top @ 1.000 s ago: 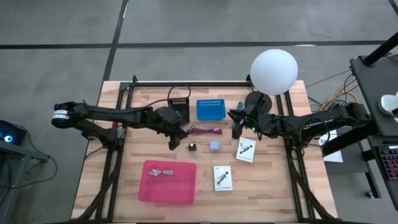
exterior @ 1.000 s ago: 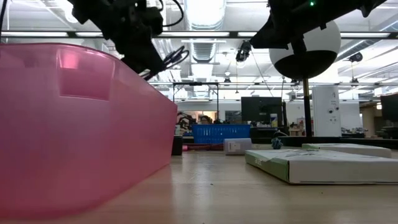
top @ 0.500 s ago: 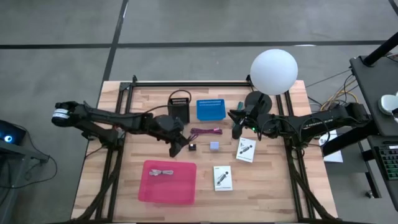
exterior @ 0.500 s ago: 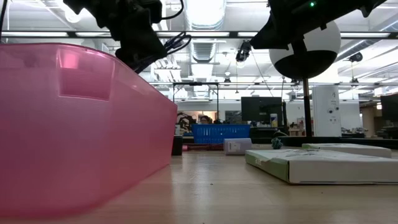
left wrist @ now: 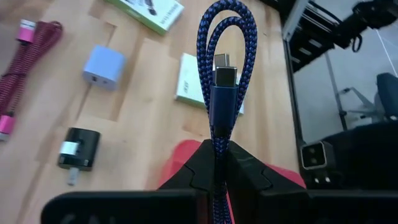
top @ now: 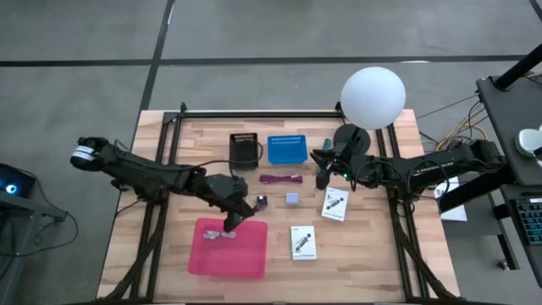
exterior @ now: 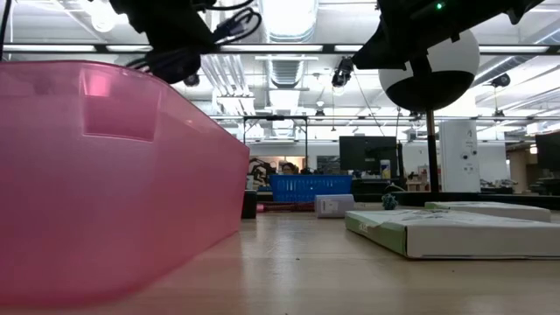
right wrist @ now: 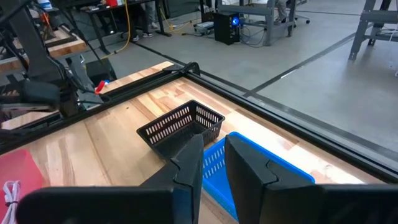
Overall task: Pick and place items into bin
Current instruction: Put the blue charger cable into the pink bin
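My left gripper (top: 231, 219) hovers over the far edge of the pink bin (top: 227, 250) and is shut on a dark blue braided cable (left wrist: 224, 93). A grey piece (top: 222, 235) lies inside the bin. On the table beyond it lie the maroon cable (top: 279, 179), a black cube (top: 261, 202), a lavender cube (top: 292, 198) and two white boxes (top: 334, 203) (top: 304, 242). My right gripper (top: 320, 175) waits above the table near the blue basket, slightly open and holding nothing. I see no purple strap, but I see a small teal tool near my right gripper. My left gripper pinches the folded blue cable between its two fingers (left wrist: 202, 168), several strands together. The looped end (left wrist: 227, 18) and a plug (left wrist: 222, 78) stick out past the fingertips. The fingers slant downward from the table's left. The cable is lifted clear of table and bin.
A black basket (top: 243, 149) and a blue basket (top: 285, 148) stand at the far side. A white sphere (top: 373, 97) on a stand rises at the far right corner. Bare wood lies left of the bin and along the near edge.
My left gripper has carried the blue cable from beside the black basket toward the table's near edge, ending over the pink bin's far rim. It has stayed shut on the cable throughout. The right arm has kept still.
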You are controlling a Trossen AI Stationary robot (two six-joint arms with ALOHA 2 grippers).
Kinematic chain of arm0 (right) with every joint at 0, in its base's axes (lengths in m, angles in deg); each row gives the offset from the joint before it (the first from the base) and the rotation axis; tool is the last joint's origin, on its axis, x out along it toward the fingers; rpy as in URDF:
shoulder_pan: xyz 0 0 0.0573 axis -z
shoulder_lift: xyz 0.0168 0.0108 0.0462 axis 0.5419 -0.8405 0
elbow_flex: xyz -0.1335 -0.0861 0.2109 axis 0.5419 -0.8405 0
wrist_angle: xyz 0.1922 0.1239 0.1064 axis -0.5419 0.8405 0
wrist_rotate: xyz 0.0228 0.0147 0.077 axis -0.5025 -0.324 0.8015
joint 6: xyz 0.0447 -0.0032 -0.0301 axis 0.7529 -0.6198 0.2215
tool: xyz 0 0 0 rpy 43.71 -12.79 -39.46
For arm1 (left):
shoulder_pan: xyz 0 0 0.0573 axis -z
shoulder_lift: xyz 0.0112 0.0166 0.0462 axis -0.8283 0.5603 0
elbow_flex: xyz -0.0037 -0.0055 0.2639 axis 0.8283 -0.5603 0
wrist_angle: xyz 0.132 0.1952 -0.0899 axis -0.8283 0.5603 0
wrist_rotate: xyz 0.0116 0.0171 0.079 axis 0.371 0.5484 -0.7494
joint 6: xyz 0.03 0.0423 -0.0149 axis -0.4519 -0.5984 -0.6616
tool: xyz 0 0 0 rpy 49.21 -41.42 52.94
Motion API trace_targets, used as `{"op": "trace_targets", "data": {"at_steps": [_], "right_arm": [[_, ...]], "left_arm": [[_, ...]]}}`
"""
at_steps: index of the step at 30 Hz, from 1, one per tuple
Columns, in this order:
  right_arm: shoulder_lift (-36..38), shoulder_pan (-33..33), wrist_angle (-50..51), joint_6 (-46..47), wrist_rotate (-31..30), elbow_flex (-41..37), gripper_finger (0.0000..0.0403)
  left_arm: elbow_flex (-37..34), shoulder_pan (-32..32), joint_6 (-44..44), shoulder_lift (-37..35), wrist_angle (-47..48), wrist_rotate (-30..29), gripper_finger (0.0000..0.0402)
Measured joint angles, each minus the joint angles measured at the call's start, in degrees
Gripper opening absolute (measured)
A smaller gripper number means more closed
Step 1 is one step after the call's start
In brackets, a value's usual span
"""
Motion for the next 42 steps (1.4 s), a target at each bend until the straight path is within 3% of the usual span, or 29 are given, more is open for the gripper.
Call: {"op": "trace_targets", "data": {"at_steps": [10, 21, 36, 42], "right_arm": [[0.00, -0.01, 0.05, 0.00, 0.02, 0.00, 0.0057], [0.00, -0.02, 1.19, -0.02, 0.02, -0.02, 0.0057], [0.00, -0.02, 2.13, 0.00, 0.04, -0.02, 0.0057], [0.00, -0.02, 2.81, 0.00, 0.06, -0.02, 0.0057]], "left_arm": [[-0.82, 4.13, 2.79, 0.76, 0.16, 0.13, 0.0011], [-1.14, 8.96, 2.69, 6.14, 1.29, 1.82, 0.0011], [-1.33, 12.86, 2.29, 11.85, 9.52, 3.23, 0.0011], [-1.33, 13.80, -2.04, 14.61, 13.62, 4.21, 0.0011]]}}
